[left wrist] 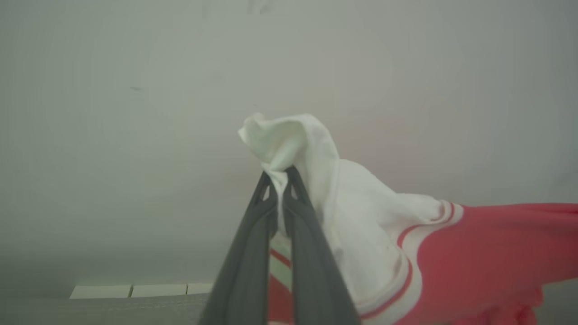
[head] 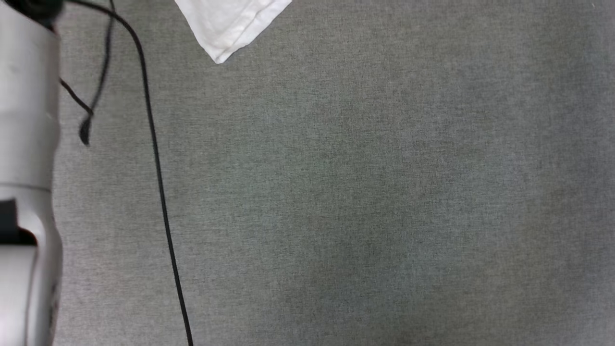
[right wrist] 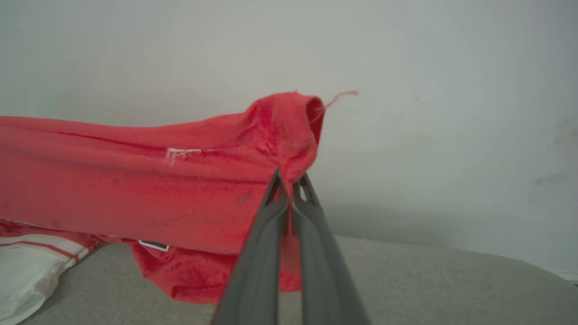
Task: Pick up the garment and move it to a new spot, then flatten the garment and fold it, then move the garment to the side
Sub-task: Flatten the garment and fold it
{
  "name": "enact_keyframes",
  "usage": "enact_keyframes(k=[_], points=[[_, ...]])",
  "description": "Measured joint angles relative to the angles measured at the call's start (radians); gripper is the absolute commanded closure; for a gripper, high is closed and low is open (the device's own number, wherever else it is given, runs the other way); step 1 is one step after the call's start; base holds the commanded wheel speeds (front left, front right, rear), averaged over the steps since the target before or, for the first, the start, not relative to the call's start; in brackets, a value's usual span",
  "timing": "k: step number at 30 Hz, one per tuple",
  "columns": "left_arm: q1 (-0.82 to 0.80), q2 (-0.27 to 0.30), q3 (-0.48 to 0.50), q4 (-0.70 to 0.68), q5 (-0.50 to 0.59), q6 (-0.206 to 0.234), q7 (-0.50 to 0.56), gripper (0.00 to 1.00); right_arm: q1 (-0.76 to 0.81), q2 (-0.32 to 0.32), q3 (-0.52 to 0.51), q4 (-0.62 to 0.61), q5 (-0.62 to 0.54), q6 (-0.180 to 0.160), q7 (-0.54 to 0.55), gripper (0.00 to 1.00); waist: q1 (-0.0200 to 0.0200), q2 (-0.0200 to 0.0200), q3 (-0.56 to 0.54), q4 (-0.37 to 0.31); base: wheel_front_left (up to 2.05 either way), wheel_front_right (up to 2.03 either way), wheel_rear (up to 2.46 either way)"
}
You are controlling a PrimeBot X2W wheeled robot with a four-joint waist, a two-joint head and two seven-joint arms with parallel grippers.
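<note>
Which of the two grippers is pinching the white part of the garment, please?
The left gripper: it is shut on a white sleeve of the garment, whereas the right gripper is shut on plain red cloth.

The colours of a soft red and white sports shirt point(left wrist: 487, 253) and a flat grey cloth surface point(head: 365, 192).
The shirt's body is bright red. Its sleeve is white, and the sleeve's edge has thin red stripes on white. A small white patch with a black edge sits on the red part. The cloth surface is plain grey with tiny speckles. The long fingers of the left gripper point(left wrist: 280, 174) and the right gripper point(right wrist: 291, 180) are dark grey. The thin round cable point(head: 158, 182) is black. The smooth round robot arm point(head: 26, 120) is pale silver grey. The plain wall point(left wrist: 135, 90) is whitish grey.
</note>
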Motion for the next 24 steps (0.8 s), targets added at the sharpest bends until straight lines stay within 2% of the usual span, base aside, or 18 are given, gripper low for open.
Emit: enact_keyframes(k=[9, 20, 24], points=[[0.330, -0.001, -0.107, -0.029, -0.127, 0.000, -0.036, 1.00, 0.304, -0.014, 0.097, 0.015, 0.119, 0.000, -0.064, 1.00, -0.0001, 0.0000, -0.106, 0.020, 0.00, 0.00, 0.00], [0.735, 0.025, -0.114, -0.102, -0.199, 0.000, -0.065, 1.00, 0.682, -0.051, 0.173, -0.074, 0.243, 0.000, -0.107, 1.00, -0.0003, 0.0000, -0.277, 0.030, 0.00, 0.00, 0.00], [0.883, 0.024, -0.109, -0.164, -0.208, 0.023, -0.070, 1.00, 0.822, -0.071, 0.168, -0.142, 0.278, 0.000, -0.110, 1.00, -0.0003, 0.0000, -0.350, 0.034, 0.00, 0.00, 0.00]])
